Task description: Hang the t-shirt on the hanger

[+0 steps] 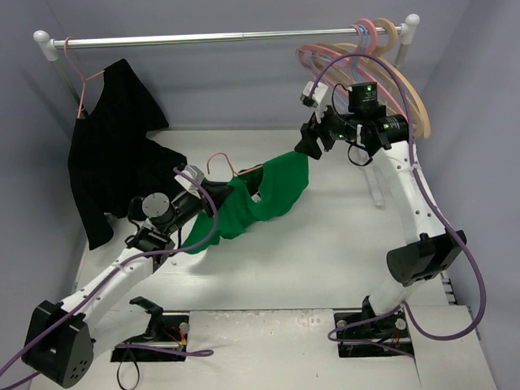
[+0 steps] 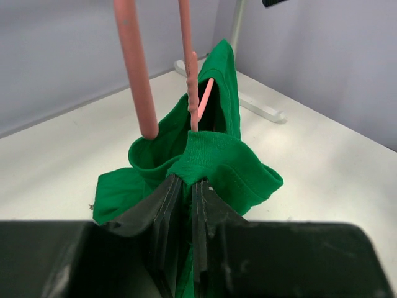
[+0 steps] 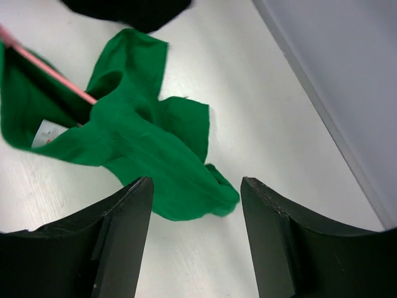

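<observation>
With left tool [image 2: 187, 183] clenched on bright green cloth t-shirt [image 2: 229, 161] and right tool [image 3: 195, 183] released, beware thin pink wire hanger [image 2: 138, 81] slipping out of unsupported cloth.

Bright, even light casts soft shadows on the table [image 1: 325, 252]; the near hanger [image 2: 138, 74] looks blurred.
</observation>
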### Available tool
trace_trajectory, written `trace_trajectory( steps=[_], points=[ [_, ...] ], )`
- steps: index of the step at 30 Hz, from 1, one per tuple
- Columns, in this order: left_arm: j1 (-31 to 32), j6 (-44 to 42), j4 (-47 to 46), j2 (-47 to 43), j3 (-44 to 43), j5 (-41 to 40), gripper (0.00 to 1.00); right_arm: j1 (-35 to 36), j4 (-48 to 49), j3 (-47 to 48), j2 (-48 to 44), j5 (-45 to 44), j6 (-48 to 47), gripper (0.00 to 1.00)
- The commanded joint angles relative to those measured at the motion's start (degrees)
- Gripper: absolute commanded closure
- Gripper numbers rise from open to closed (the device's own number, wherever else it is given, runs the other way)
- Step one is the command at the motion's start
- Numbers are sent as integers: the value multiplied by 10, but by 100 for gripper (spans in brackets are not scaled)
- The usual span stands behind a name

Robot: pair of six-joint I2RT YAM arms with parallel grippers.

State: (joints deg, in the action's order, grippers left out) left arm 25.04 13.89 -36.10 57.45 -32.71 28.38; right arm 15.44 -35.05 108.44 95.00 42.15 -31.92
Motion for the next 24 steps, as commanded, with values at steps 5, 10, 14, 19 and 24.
trace_trajectory(
  steps=[5,10,14,19,24],
  points=[
    [-4,-11,-14,-23,-66,54,100,5,-86,52,50,84,-171,41],
    [-4,-17,8,-24,-81,72,100,17,-95,41,68,104,-191,42],
    [-4,-32,31,-20,-93,85,100,38,-110,31,78,113,-206,46],
    [-4,-46,54,-8,-117,98,100,61,-135,12,80,123,-227,51],
    [-5,-62,69,2,-136,113,100,67,-143,-1,71,141,-236,56]
  ],
)
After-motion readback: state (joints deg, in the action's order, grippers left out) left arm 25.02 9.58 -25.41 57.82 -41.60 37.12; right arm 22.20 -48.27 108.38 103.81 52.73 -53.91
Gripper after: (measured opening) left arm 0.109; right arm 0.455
